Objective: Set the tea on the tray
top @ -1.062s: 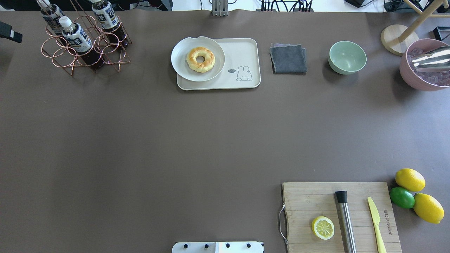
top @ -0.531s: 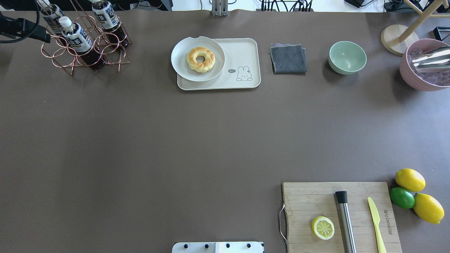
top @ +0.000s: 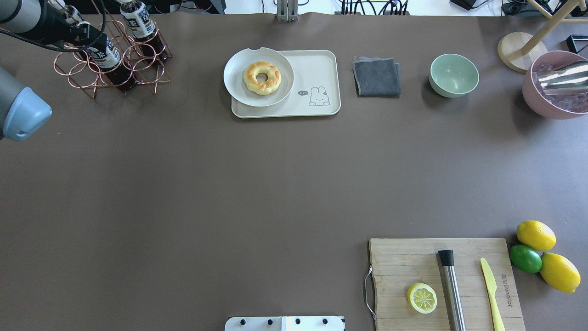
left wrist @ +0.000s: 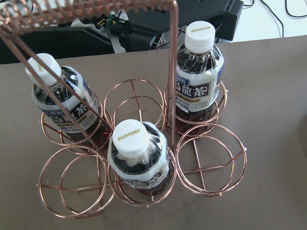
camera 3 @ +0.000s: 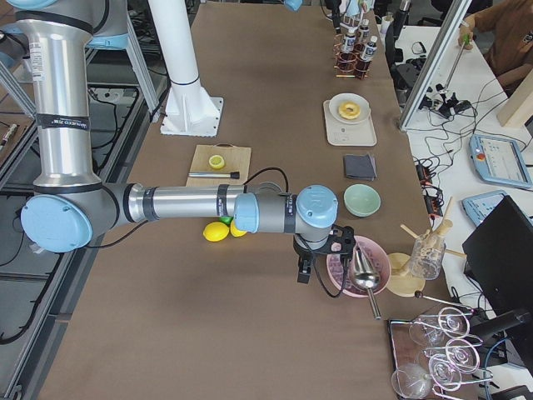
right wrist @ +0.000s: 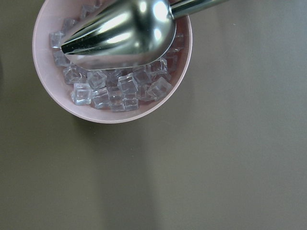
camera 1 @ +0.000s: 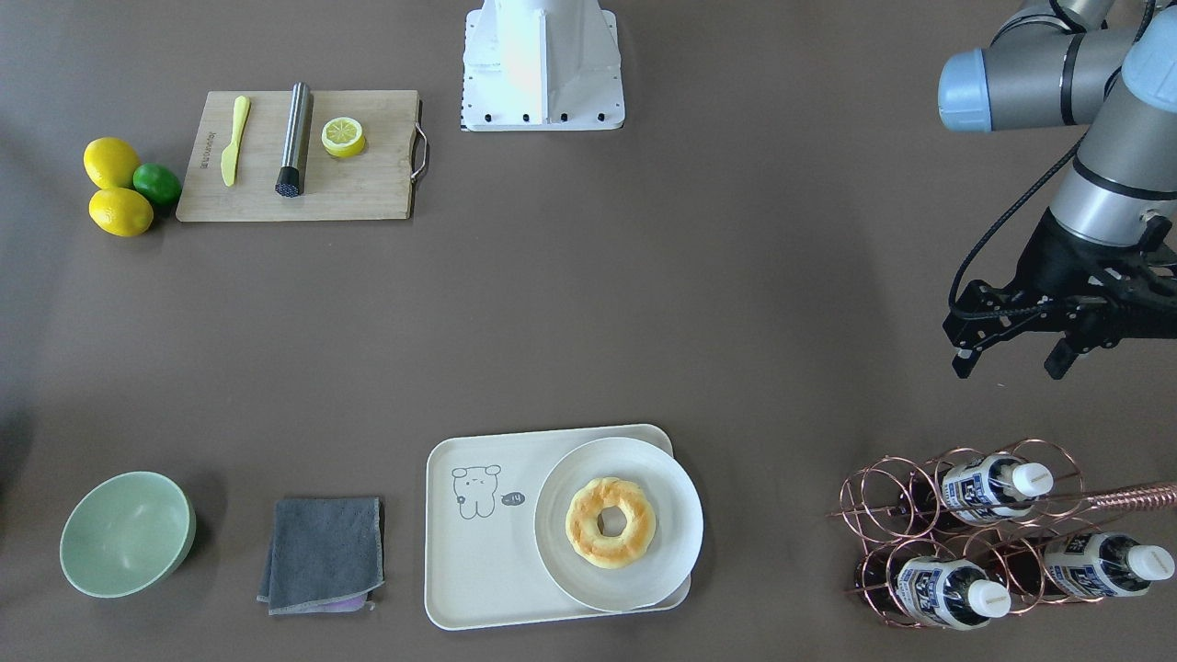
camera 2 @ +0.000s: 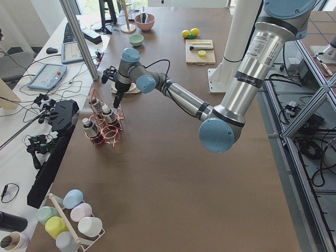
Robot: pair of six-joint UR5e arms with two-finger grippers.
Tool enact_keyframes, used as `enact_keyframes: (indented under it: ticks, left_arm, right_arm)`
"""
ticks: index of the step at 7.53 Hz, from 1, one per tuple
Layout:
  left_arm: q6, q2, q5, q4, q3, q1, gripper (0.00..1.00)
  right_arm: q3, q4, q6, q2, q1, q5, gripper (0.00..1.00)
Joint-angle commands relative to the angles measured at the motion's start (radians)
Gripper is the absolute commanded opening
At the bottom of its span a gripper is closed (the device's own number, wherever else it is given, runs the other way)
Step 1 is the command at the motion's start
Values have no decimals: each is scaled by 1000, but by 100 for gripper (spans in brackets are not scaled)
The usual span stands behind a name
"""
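Three tea bottles stand in a copper wire rack (camera 1: 883, 515): one (camera 1: 988, 483) nearest my left gripper, two (camera 1: 947, 588) (camera 1: 1099, 563) beyond it. In the left wrist view the middle bottle (left wrist: 134, 155) is closest, with the others (left wrist: 199, 81) (left wrist: 62, 103) behind. My left gripper (camera 1: 1010, 361) is open and empty, hovering above the table just short of the rack. The cream tray (camera 1: 478, 570) (top: 317, 69) holds a round white plate (camera 1: 676, 487) with a doughnut on one half; its bear half is bare. My right gripper (camera 3: 305, 272) shows only in the exterior right view, open and empty.
A grey cloth (camera 1: 322, 552) and a green bowl (camera 1: 124, 533) lie beside the tray. A pink bowl (right wrist: 53, 91) of ice with a metal scoop (right wrist: 120, 33) sits below the right wrist. A cutting board (camera 1: 368, 198) with a lemon half, muddler and knife, plus lemons and a lime (camera 1: 156, 182), are near the robot.
My left arm has swung in from the table's left edge and now reaches over the bottle rack, covering part of it in the overhead view. Nothing else has moved.
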Motion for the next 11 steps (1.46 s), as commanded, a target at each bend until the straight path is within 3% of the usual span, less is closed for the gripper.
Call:
enact_keyframes:
  ticks: [1, 3, 4, 11]
  left_arm:
    - [67, -34, 2, -130, 146, -28, 96]
    - [81, -41, -2, -123, 156, -58, 92]
    - [78, -57, -2, -122, 173, -59, 84]
    - [77, -116, -5, -132, 248, -53, 73]
  right_arm:
    - [-1, 0, 2, 1, 0, 0, 100]
    - [-1, 0, 0, -4, 0, 1, 100]
    - [-1, -2, 0, -4, 0, 1, 100]
    - [-1, 0, -6, -5, 0, 1, 100]
